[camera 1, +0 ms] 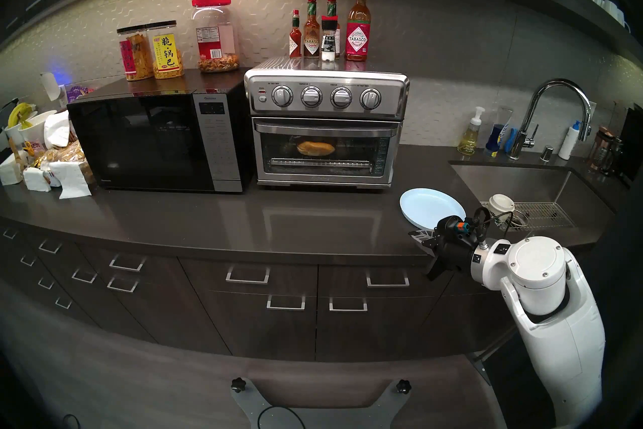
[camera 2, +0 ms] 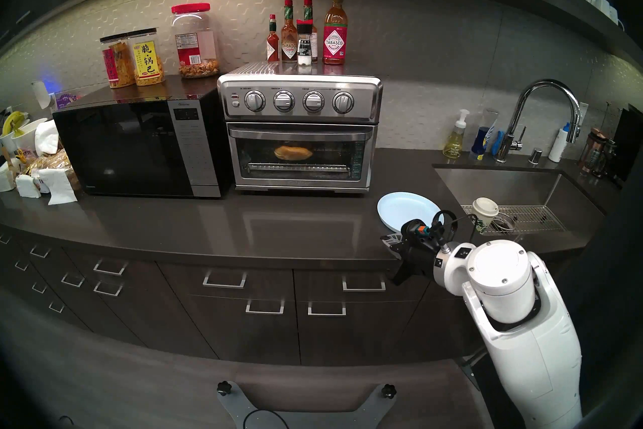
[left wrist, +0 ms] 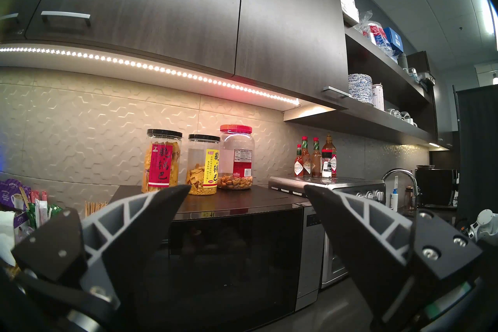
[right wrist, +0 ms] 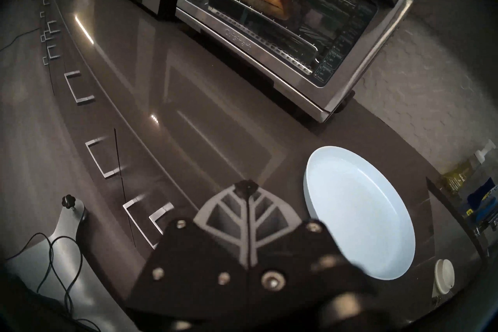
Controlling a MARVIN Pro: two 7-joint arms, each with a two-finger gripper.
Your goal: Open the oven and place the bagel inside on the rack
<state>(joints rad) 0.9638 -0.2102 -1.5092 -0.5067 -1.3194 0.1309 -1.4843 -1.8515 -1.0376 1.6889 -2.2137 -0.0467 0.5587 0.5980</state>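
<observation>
Looks like you're basically done: bagel [camera 1: 316, 147] sits on the rack [camera 1: 325, 163] inside the closed oven [camera 1: 326, 125]; right gripper [right wrist: 248, 187] clenched empty, left gripper [left wrist: 247, 192] spread wide, nothing held.

The counter [camera 1: 215, 219] lies bare in front of the oven [camera 1: 327, 125] and the microwave [camera 1: 156, 142], so the way to the oven's shut glass door is clear. To the right, a light blue plate [camera 1: 429, 210] sits near the counter's edge (just beside the sink [camera 1: 515, 181]), narrowing that side. Sauce bottles [camera 1: 330, 31] crowd the oven's top.
</observation>
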